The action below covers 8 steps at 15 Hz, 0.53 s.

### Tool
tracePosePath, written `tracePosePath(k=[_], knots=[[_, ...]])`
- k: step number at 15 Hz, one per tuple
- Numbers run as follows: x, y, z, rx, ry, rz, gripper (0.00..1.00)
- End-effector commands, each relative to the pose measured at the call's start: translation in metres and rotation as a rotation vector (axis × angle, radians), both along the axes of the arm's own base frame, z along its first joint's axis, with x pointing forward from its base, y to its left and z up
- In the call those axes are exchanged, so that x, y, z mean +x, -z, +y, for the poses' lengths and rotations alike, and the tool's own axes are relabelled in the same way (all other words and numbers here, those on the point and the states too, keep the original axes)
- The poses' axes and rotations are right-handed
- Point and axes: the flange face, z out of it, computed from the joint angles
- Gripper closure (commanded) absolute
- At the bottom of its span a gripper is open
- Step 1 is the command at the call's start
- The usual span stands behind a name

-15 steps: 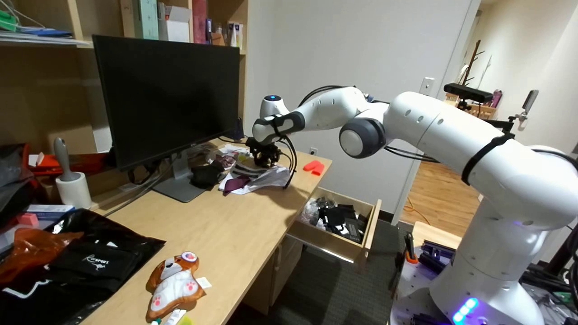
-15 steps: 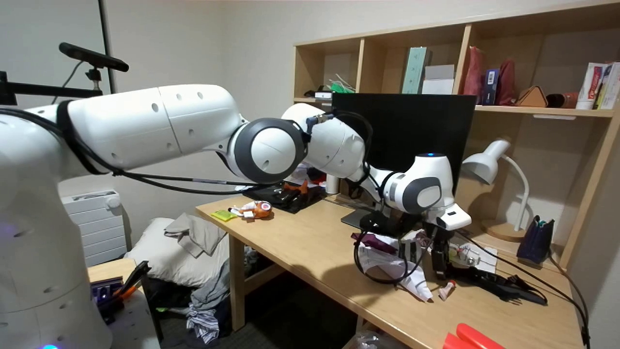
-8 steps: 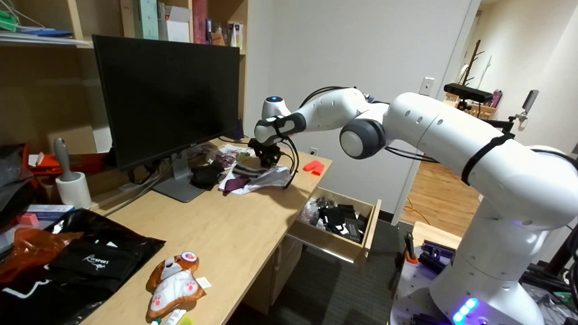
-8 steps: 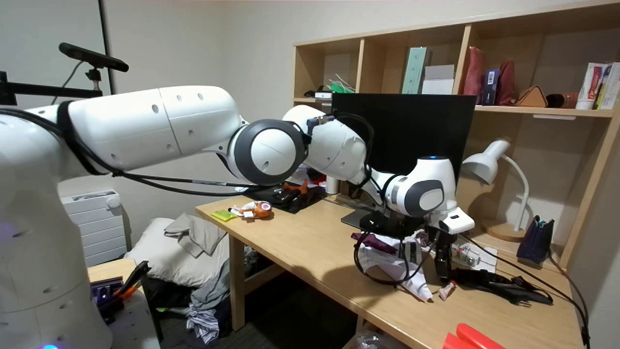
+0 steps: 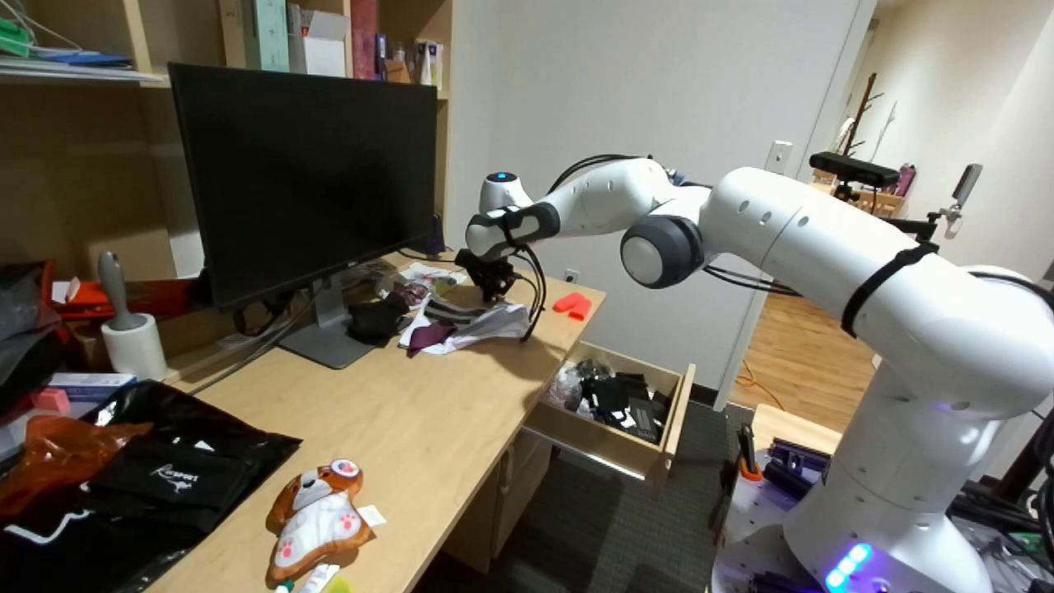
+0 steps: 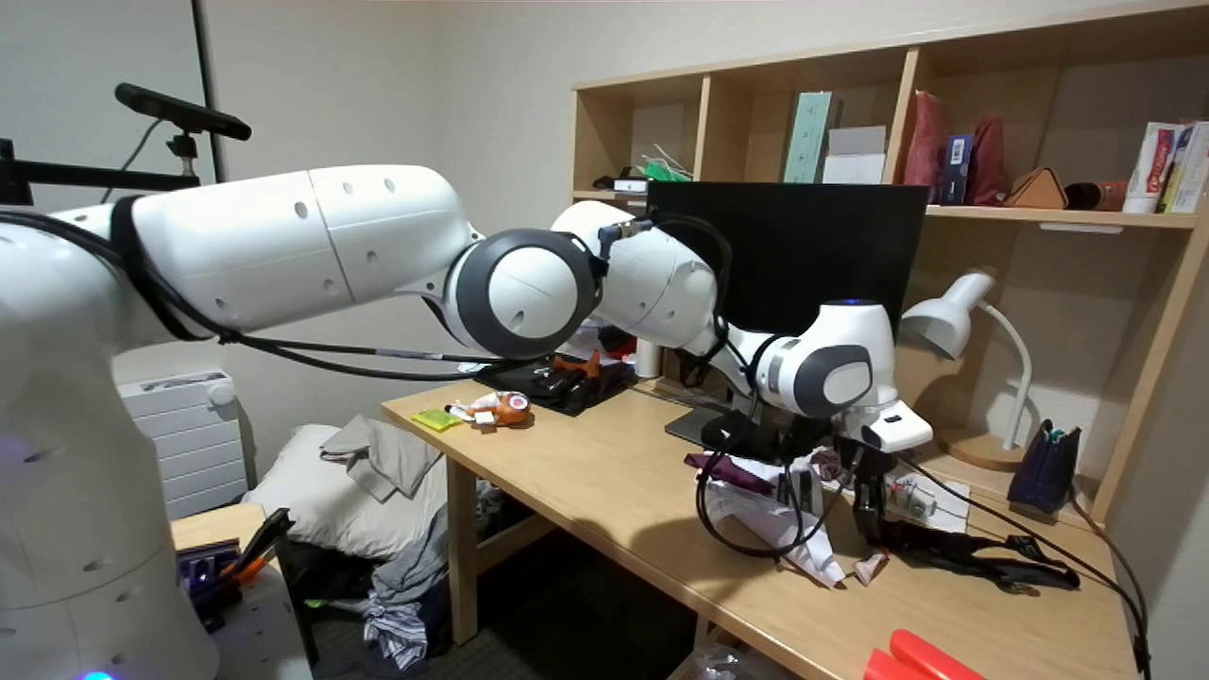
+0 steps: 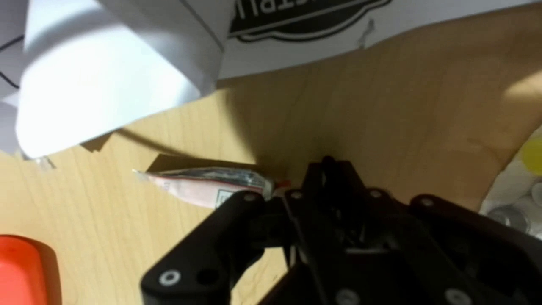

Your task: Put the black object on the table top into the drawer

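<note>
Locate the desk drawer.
In an exterior view, the drawer stands open right of centre, below the edge of the table top, left of the robot's base.

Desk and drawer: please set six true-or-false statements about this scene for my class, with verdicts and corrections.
1. The drawer is pulled open. True.
2. The jaws are spread wide apart. False: the wrist view shows them drawn together.
3. The black object is at the jaws in an exterior view. True.
4. That black object lies in the drawer. False: it is over at the table top.
5. The brown-and-white toy lies on the table top. True.
6. The brown-and-white toy touches the black object. False: they are well apart.
</note>
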Motion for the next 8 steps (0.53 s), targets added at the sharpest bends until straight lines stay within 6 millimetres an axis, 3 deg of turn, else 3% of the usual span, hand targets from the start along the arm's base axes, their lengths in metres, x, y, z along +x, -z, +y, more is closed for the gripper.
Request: tracePosePath(k=[1,4,8], knots=[[0.003,-0.04,-0.006,0.0,-0.01,0.001,0.91],[0.002,-0.089,-0.023,-0.034,0.006,-0.027,0.91],[-0.015,-0.164,-0.064,-0.075,0.04,-0.054,0.91]])
